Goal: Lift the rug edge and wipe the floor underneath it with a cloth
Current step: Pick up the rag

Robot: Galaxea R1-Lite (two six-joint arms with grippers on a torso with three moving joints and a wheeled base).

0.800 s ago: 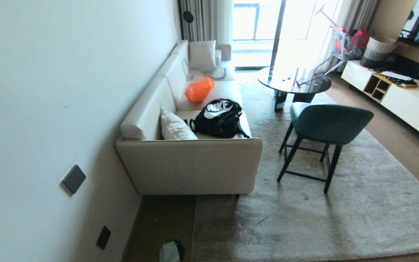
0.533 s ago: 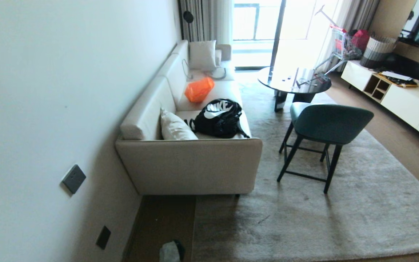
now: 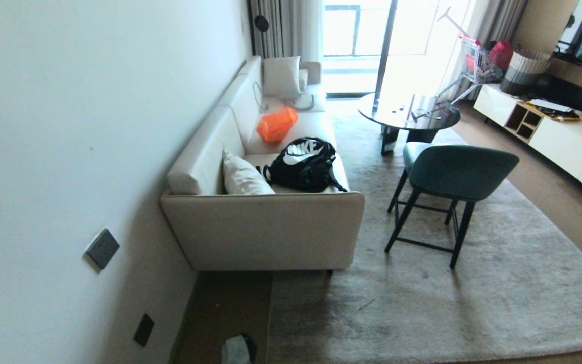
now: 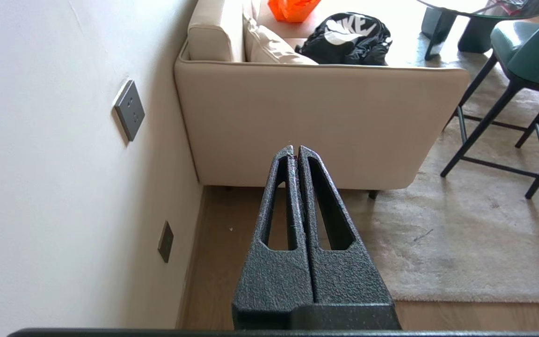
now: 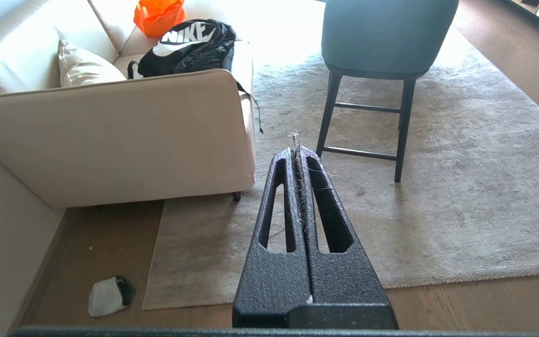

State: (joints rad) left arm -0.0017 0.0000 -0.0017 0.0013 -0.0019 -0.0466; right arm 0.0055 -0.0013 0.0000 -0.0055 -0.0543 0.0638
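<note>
A large grey-beige rug (image 3: 422, 303) lies flat over the brown wood floor (image 3: 220, 308). Its straight left rug edge (image 3: 270, 323) runs from the sofa toward me, and its square corner (image 5: 144, 308) rests on the planks. The small pale cloth (image 5: 105, 296) lies crumpled on the bare floor strip between the wall and that corner; in the head view the cloth (image 3: 235, 350) sits at the bottom edge. My left gripper (image 4: 295, 149) hangs shut and empty high above the floor strip. My right gripper (image 5: 296, 150) is shut above the rug, with only stray fibres between its fingers. Neither arm shows in the head view.
A cream sofa (image 3: 260, 232) with a black backpack (image 3: 303, 164) stands on the rug's far left part. A green chair (image 3: 452, 172) and a round dark table (image 3: 407, 114) stand on the rug. The wall with sockets (image 3: 102, 247) bounds the left; a white cabinet (image 3: 564, 141) lines the right.
</note>
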